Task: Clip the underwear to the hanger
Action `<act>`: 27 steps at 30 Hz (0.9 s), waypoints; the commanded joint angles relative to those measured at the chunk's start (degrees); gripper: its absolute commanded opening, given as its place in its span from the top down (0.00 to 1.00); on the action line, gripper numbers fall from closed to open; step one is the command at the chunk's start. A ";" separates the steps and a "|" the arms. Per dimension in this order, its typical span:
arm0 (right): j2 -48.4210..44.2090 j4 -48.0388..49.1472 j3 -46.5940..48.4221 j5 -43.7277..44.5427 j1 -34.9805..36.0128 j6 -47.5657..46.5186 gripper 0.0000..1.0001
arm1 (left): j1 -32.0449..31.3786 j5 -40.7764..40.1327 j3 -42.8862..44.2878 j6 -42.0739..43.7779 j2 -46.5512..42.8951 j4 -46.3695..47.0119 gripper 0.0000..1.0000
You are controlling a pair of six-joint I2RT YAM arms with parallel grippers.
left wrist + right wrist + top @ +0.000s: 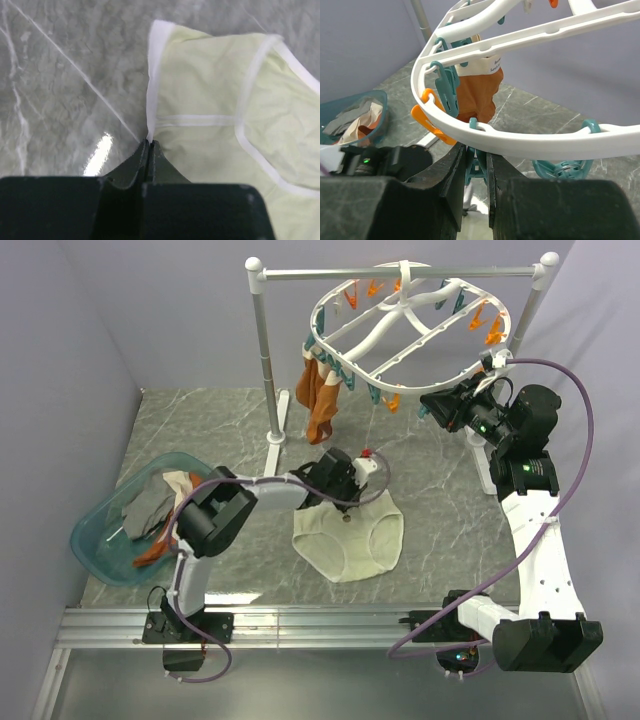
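left fingers [134, 169] clenched on underwear [215, 90] waistband | right fingers [451, 175] squeezing teal clip [476, 169] under hanger [530, 145] — we should lift slowly, edge taut

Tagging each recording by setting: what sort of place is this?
Probably a lab mock-up of a laundry corner: a clip hanger on a white rail stand, a teal basket of clothes, plain walls.

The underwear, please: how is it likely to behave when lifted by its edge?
Probably floppy: the underwear lies flat and creased. Likely light, being thin fabric. It should drape limply below the left gripper, pinched on its hem.
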 commanded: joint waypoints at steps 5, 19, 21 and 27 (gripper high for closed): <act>-0.51 1.05 2.30 0.05 0.08 -0.18 1.00 | -4.96 -7.92 -14.76 17.61 -14.31 20.20 1.00; -0.69 -0.62 2.56 0.23 0.08 -1.85 1.00 | -17.07 -11.44 -27.77 34.31 -16.78 32.16 1.00; -0.51 -0.62 2.65 0.14 0.00 -2.03 1.00 | -19.01 -12.58 -29.61 36.51 -16.78 34.10 1.00; -0.25 -0.54 3.00 -0.04 0.08 -1.68 1.00 | -17.37 -13.82 -23.84 27.65 -15.29 26.48 0.89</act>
